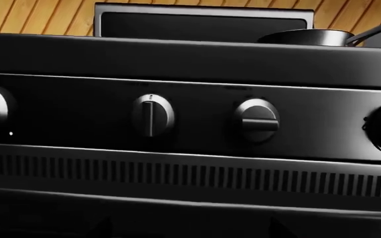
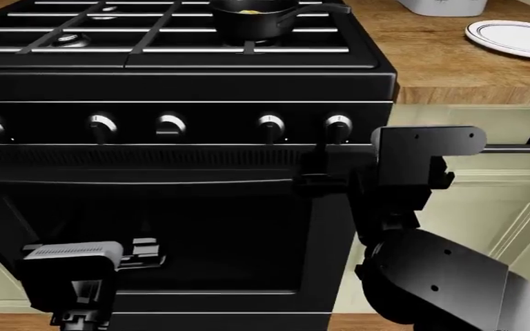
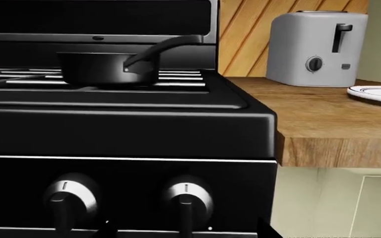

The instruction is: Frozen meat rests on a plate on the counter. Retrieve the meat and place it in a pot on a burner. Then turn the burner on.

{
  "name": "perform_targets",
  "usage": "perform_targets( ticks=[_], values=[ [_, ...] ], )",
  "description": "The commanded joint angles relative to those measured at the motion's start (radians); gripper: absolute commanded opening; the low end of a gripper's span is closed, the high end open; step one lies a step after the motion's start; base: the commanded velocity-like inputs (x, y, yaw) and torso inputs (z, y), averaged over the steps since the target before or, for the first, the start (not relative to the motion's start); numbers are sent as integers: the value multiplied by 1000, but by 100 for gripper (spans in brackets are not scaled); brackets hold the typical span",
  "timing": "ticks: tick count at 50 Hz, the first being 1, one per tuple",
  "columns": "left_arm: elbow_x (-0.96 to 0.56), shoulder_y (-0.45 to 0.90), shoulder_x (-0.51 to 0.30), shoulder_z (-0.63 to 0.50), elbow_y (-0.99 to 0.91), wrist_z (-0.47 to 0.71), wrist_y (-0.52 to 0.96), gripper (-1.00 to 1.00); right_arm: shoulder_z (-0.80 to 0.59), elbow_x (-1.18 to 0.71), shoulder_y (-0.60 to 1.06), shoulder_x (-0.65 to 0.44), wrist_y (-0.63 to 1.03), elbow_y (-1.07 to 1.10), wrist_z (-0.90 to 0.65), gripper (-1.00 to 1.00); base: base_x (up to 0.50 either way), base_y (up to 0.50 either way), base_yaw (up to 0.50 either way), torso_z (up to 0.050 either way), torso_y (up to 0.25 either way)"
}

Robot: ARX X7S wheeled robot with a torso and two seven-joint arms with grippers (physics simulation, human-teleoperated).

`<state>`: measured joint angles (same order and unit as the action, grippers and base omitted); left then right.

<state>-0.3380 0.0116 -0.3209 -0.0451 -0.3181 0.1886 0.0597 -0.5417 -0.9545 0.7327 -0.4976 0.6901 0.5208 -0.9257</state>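
- The left gripper (image 2: pixel 145 252) is hanging low in front of the oven door (image 2: pixel 201 234), well below the knob row; I cannot tell how its jaws are standing, and nothing is showing between them.
- The right gripper (image 2: pixel 313 172) is reaching in at the right end of the control panel, near the two rightmost knobs (image 2: pixel 338 125); whether it is spread or pressed together is hidden by the arm.
- One knob (image 1: pixel 257 120) in the left wrist view is sitting crosswise while its neighbour (image 1: pixel 153 115) is pointing straight up; which burner it is serving I cannot tell, and no flame is showing.
- The pot (image 2: pixel 252 17) is standing on a front burner's grate (image 2: pixel 246 47), with a yellowish bit, probably the frozen meat (image 2: pixel 250 10), lying inside.
- The plate (image 2: pixel 515 38) is lying bare on the desk (image 2: pixel 430 62) beside the range.
- Judging from this, the transfer is looking done and only the lighting of the burner is remaining.
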Motion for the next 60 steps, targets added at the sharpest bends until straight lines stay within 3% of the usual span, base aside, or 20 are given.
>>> perform_targets(
  ticks=[1,32,60],
  values=[
    [-24,6,4,1,26,-17,-24,100,10,-41,26,13,37,-9,-37,100,0,0,0,0,0],
    [-126,17,16,24,137,-68,-56,100,85,-499,254,126,339,-76,-465,100,0,0,0,0,0],
    [-153,-5,4,27,107,-70,-66,100,66,-518,273,151,334,-115,-481,100,0,0,0,0,0]
  ],
)
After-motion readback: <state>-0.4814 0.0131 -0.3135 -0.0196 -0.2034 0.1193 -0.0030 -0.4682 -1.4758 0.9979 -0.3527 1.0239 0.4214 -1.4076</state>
